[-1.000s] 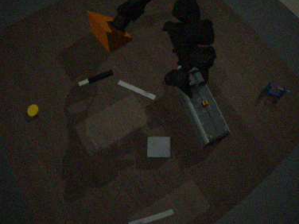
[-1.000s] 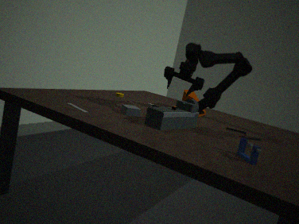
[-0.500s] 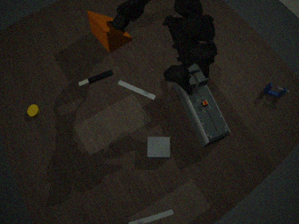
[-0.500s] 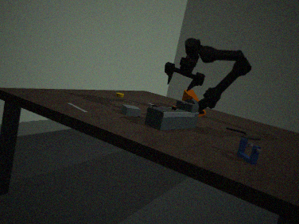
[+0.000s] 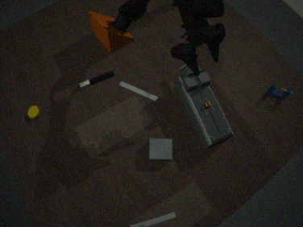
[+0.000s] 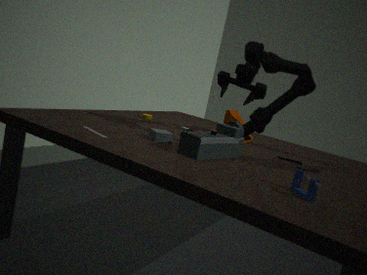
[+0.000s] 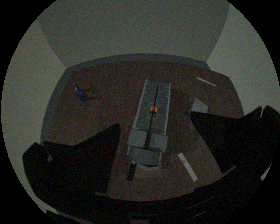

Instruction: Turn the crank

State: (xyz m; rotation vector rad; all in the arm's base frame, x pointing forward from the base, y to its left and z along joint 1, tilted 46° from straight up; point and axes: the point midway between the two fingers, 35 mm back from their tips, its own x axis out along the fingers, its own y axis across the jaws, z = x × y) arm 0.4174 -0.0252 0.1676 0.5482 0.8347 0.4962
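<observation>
The machine is a long grey box (image 5: 217, 125) (image 6: 220, 148) (image 7: 160, 95) with a dark slot along its top and raised grey blocks (image 5: 197, 81) (image 7: 148, 141) at one end. The small red pointer (image 5: 208, 105) (image 7: 153, 109) sits about mid-length on the slot, with yellow beside it. The picture is too dark and coarse to tell whether it is level with the brass marks. I cannot make out a crank handle. My gripper (image 5: 207, 67) (image 6: 234, 100) (image 7: 155, 121) is open and empty, above the raised-block end, its fingers spread wide.
An orange wedge (image 5: 105, 30) (image 6: 233, 117) stands near the arm's base. A blue bracket (image 5: 279, 92) (image 6: 305, 185) (image 7: 80, 93) and a grey block (image 5: 160, 149) (image 6: 160, 136) (image 7: 199, 106) lie on opposite sides of the machine. A black-and-white stick (image 5: 97, 79), white strips and a yellow disc (image 5: 33, 112) also lie around.
</observation>
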